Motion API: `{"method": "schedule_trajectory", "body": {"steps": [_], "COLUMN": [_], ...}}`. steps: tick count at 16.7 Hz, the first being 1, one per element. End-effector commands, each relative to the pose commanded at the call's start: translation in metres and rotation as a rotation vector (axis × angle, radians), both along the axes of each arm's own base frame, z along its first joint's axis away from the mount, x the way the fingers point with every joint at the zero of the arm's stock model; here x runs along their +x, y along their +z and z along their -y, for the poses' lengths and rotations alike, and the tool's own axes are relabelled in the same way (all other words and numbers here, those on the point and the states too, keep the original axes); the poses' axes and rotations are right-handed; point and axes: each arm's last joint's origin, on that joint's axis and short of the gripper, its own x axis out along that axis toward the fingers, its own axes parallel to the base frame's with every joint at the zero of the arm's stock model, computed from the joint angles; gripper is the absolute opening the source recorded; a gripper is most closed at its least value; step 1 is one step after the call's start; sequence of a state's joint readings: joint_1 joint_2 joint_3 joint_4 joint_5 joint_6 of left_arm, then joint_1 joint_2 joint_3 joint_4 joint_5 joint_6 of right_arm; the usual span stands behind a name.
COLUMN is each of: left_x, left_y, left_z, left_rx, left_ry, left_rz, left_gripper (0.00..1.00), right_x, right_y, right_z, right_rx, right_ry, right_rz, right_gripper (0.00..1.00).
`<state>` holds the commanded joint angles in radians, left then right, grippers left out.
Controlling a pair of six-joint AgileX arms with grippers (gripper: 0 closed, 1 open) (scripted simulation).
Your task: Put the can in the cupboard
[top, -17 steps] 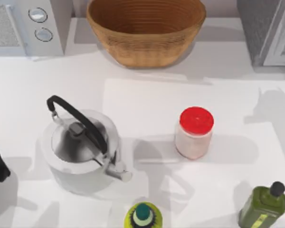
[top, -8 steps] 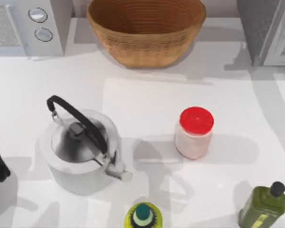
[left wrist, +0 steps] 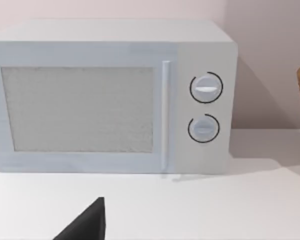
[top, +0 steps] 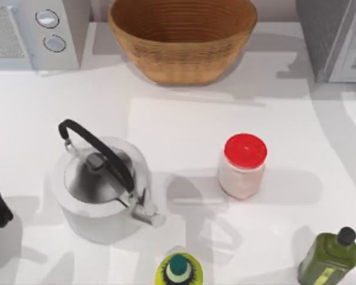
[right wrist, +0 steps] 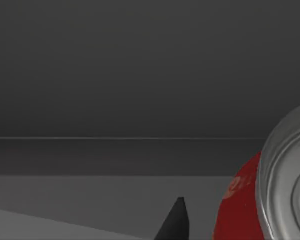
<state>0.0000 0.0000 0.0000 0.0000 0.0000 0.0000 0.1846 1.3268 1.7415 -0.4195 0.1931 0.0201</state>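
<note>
Rendered kitchen counter.
White worktop (top: 184,119) with microwave (top: 32,32), steel kettle (top: 101,187), wicker basket (top: 183,38), red-lidded jar (top: 243,166), green oil bottle (top: 331,256), grey cupboard (top: 335,38).

The can (right wrist: 242,205) is seen in red with a shiny silver top, set against dark grey panels. A bright red lid tops the whitish jar (top: 243,166). The basket (top: 183,35) is done in tan with ribbed rings. The kettle (top: 104,190) is silver with a black handle, the bottle (top: 329,256) olive green, black-capped. Pale grey is used for the microwave (left wrist: 110,97), white for the table (top: 184,124).
</note>
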Motion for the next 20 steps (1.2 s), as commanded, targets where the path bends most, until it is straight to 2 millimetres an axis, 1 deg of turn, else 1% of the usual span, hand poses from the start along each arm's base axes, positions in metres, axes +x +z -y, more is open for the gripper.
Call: {"method": "schedule_trajectory", "body": {"steps": [2,4,7,10,13,17,20], "left_x": [0.000,0.000,0.000,0.000,0.000,0.000,0.000], "left_y": [0.000,0.000,0.000,0.000,0.000,0.000,0.000], "left_z": [0.000,0.000,0.000,0.000,0.000,0.000,0.000], "left_rx": [0.000,0.000,0.000,0.000,0.000,0.000,0.000], "left_ry": [0.000,0.000,0.000,0.000,0.000,0.000,0.000], "left_rz": [0.000,0.000,0.000,0.000,0.000,0.000,0.000], "left_gripper": [1.00,1.00,1.00,1.00,1.00,1.00,1.00], "right_x": [0.003,0.016,0.049,0.085,0.112,0.141,0.150], "right_y": [0.001,0.003,0.010,0.022,0.031,0.025,0.020], "right_z": [0.001,0.003,0.007,0.012,0.011,0.005,0.002], "right_rx": [0.001,0.002,-0.001,0.005,0.010,0.007,0.000], "right_ry": [-0.007,-0.032,-0.073,-0.095,-0.077,-0.022,0.000], "right_rz": [-0.003,-0.015,-0.039,-0.030,0.000,0.004,0.000], "right_gripper": [0.00,0.00,0.00,0.00,0.00,0.00,0.00]}}
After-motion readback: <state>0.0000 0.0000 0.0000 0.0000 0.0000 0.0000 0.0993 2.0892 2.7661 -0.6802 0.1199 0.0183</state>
